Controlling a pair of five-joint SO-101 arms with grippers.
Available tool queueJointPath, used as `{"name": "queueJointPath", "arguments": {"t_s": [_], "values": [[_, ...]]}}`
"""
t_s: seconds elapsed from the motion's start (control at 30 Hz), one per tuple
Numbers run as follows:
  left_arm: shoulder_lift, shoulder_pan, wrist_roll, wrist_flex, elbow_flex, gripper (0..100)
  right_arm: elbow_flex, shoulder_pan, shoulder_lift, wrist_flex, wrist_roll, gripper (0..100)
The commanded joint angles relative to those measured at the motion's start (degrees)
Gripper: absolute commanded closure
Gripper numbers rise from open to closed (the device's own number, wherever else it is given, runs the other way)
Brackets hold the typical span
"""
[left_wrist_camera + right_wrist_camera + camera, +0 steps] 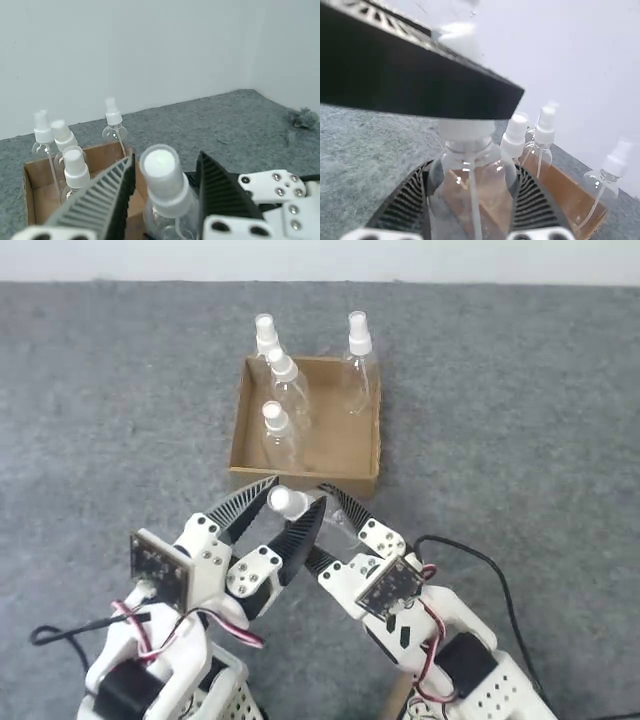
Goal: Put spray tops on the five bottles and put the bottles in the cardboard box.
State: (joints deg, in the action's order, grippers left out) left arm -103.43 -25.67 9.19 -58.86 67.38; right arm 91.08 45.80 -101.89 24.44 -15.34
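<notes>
Five spray-topped bottles (pixel 283 390), one cardboard box (pixel 345 481)

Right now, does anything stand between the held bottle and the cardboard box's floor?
Only the box's near wall, right ahead of the bottle. Three bottles fill the box's left side; another stands at its back right.
</notes>
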Motion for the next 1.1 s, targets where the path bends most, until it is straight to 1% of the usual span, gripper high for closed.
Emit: {"name": "queueJointPath", "arguments": {"t_s": [0.0,0.2,0.3,0.43,0.57,0.63,0.8,0.97,1.07], "values": [[-1.1,0.2,0.8,0.0,-3.7,82,-1.1,-0.5,-2.0,-0.3,0.8,99.2],[-1.1,5.7,0.9,0.3,-8.4,82,-1.1,-0.5,-2.0,-0.3,0.8,99.2],[-1.1,7.2,0.9,0.2,-10.7,82,-0.6,-0.5,-2.0,-0.6,0.8,99.2],[-1.1,8.0,1.0,-0.1,-11.1,82,0.0,-0.5,-2.0,-1.5,0.4,99.2],[-1.1,12.3,1.1,-0.1,-10.6,82,0.1,-0.5,-2.0,-1.6,0.4,99.2],[-1.1,13.6,1.1,0.0,-9.8,82,0.1,-0.5,-2.0,-1.6,0.4,99.2],[-1.1,13.8,1.1,0.8,-5.9,82,0.1,-0.5,-2.0,-1.6,0.4,99.2],[-1.1,13.8,0.8,6.2,1.5,82,-0.1,-0.3,-2.0,-1.5,0.4,99.2],[-1.1,13.8,0.8,6.5,1.7,82,-0.2,-0.3,-2.0,-1.5,0.4,99.2]]}}
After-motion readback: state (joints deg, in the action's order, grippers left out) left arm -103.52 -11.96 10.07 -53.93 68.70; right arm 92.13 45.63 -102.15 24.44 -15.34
